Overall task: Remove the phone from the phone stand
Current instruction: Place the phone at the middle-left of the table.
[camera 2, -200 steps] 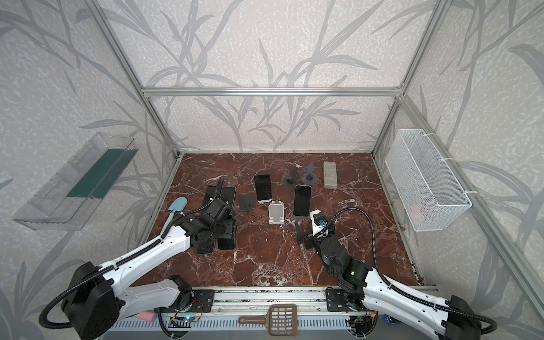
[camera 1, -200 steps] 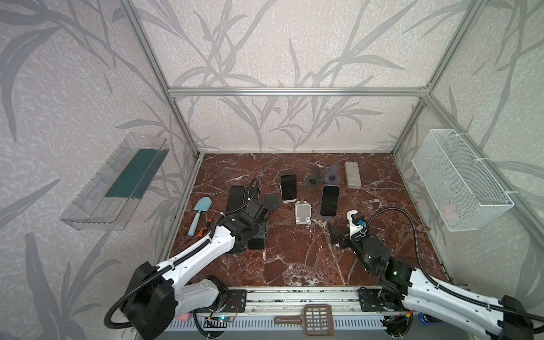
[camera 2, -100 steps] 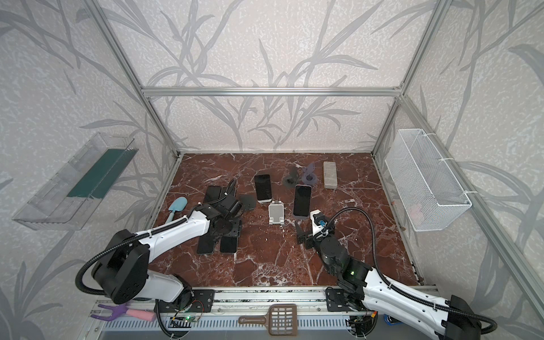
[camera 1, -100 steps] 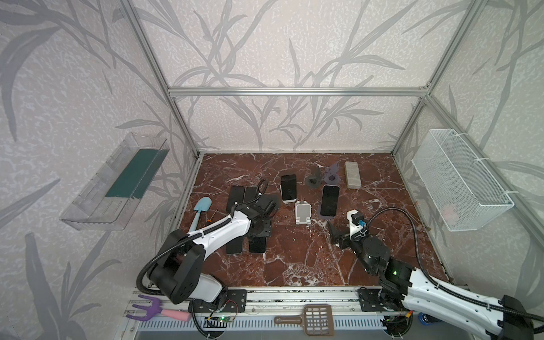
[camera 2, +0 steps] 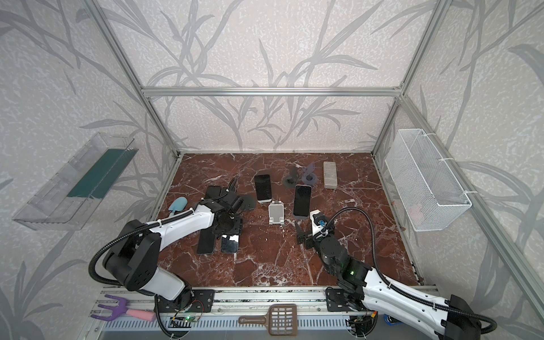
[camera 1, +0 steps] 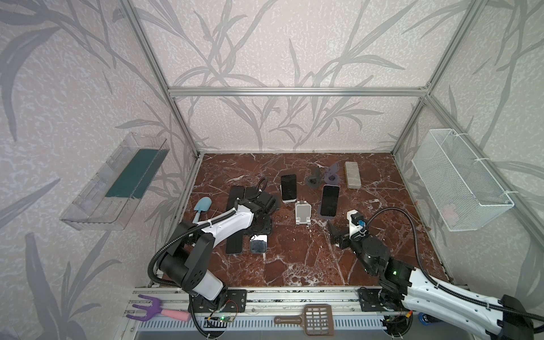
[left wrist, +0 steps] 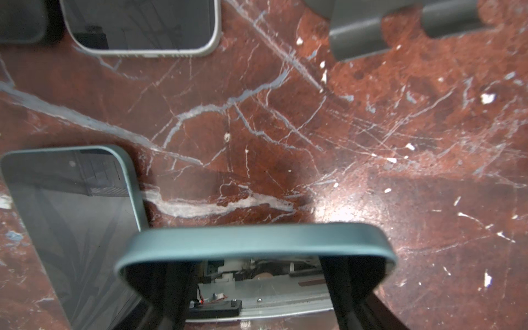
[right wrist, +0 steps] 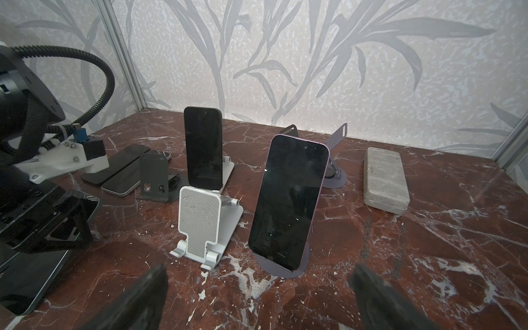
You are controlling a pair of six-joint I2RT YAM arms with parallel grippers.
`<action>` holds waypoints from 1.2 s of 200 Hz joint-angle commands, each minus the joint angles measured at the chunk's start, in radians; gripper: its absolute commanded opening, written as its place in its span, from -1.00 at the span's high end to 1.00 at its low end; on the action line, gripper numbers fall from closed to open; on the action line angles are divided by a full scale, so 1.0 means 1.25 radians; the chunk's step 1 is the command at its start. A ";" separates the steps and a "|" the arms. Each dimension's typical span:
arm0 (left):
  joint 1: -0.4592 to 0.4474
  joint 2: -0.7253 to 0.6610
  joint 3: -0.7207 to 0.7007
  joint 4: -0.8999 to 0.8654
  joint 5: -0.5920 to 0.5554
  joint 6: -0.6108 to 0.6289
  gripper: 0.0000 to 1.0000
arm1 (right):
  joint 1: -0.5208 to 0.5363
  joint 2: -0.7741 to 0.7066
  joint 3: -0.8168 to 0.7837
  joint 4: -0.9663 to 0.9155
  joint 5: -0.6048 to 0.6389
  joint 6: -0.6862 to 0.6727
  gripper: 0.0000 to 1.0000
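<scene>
One phone is off a stand and in hand: the held teal phone (left wrist: 254,241) sits between the left gripper (left wrist: 251,281) jaws, which are clamped on its long sides near the far end. It is over the left half of the marble table (camera 1: 294,265), just beside a flat teal phone (left wrist: 71,228) on its left-edge side.

Can't tell which stand it came off. The empty white stand (right wrist: 198,223) near table centre is well apart from it.

Left to do, my read: lower it, let go, back the arm out.

Two more phones are on stands. A black phone (right wrist: 203,148) is on the rear white stand (right wrist: 227,171). A purple phone (right wrist: 288,200) is on the round purple stand (right wrist: 283,268). The task line doesn't say if those count.

Orientation of the held phone:
- Its long axis runs front-to-back on the table, roughly parallel to its flat neighbour.
- Glossy face is up.
- The far end is raised in the jaws; the near end points at the front edge and sits lower.
- Can't tell whether the near end touches the marble.

Right gripper (right wrist: 258,274): jaws spread wide, nothing in them, low over the table right of centre, facing the purple phone.
</scene>
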State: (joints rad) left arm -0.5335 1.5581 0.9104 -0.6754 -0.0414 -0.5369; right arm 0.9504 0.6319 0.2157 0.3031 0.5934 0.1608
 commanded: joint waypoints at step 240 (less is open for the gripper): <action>0.034 0.163 0.059 -0.085 -0.043 0.008 -0.16 | -0.003 -0.017 0.018 0.007 -0.001 0.009 -0.98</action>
State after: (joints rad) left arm -0.4961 1.7084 0.9997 -0.7937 -0.0246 -0.5228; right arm 0.9497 0.6128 0.2157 0.3027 0.5861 0.1650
